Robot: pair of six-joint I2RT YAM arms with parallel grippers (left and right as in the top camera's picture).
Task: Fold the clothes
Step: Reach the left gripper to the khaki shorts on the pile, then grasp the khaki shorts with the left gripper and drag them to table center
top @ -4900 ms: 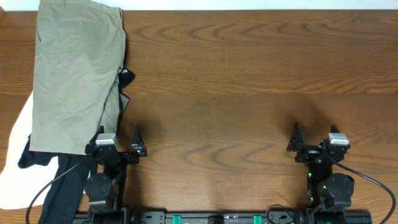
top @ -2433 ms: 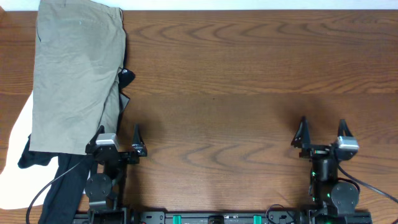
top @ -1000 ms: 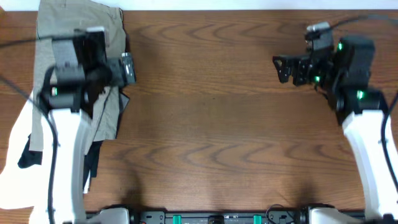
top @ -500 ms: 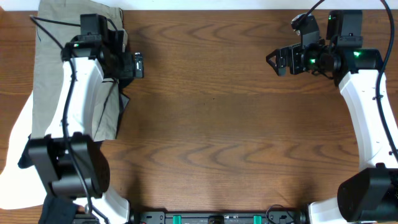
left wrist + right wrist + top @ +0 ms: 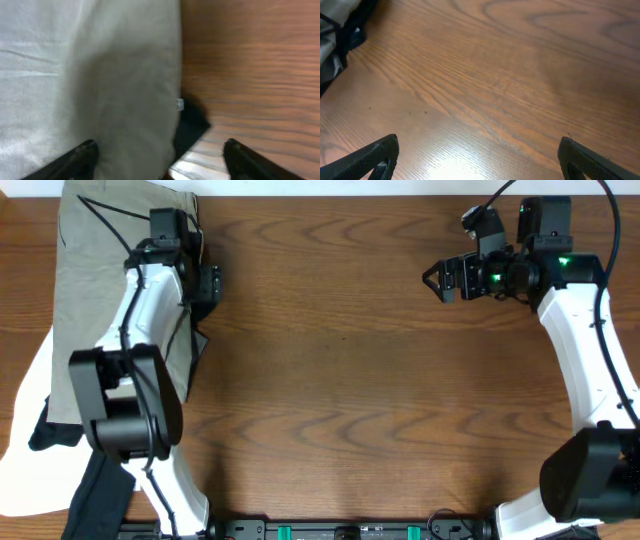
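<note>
- The shorts [image 5: 95, 290] are found at ten o'clock on the table [image 5: 340, 380].
- The left gripper [image 5: 160, 155] is held spread and empty over their right edge; the right gripper [image 5: 440, 280], at two o'clock, likewise.
- The reach is judged under way; next, the edge must be pinched.

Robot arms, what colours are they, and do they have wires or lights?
The left arm and right arm have white shells with black joints and thin black cables. Green lights glow near the right arm's wrist. The left gripper and right gripper are black with pointed fingers.
</note>
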